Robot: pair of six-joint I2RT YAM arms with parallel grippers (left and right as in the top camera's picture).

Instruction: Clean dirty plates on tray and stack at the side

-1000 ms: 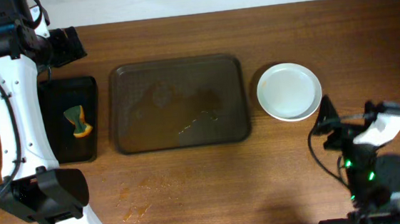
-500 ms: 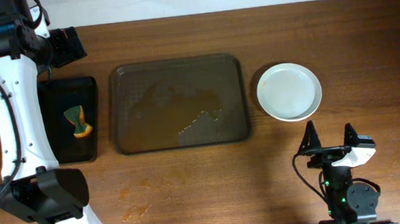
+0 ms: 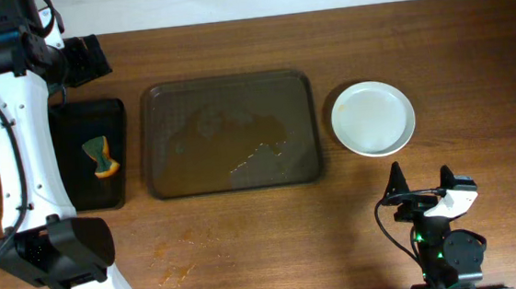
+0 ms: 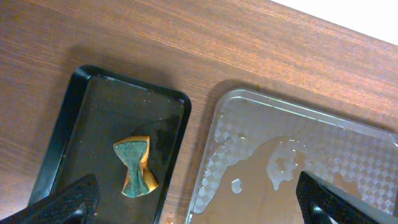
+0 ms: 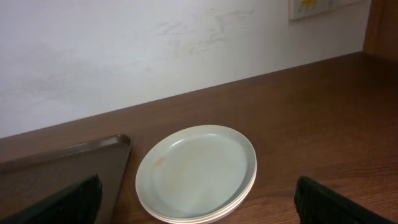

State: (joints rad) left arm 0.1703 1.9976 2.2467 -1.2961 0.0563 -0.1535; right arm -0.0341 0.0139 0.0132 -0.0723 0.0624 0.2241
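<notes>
The white plates (image 3: 373, 118) sit in one stack on the table right of the dark-brown tray (image 3: 230, 135); the stack also shows in the right wrist view (image 5: 198, 173), with a faint orange smear on the top plate. The tray holds no plates, only wet patches (image 4: 298, 174). My left gripper (image 3: 85, 58) is open and empty, high above the table's back left corner. My right gripper (image 3: 420, 180) is open and empty, near the front edge, a little in front of the plate stack.
A smaller black tray (image 3: 93, 154) left of the brown tray holds a green and orange sponge (image 3: 101, 156), also seen in the left wrist view (image 4: 137, 167). Orange sauce smears (image 3: 176, 271) mark the table near the front left.
My right arm has come down lower and turned to face the plates. The left arm has not moved.
</notes>
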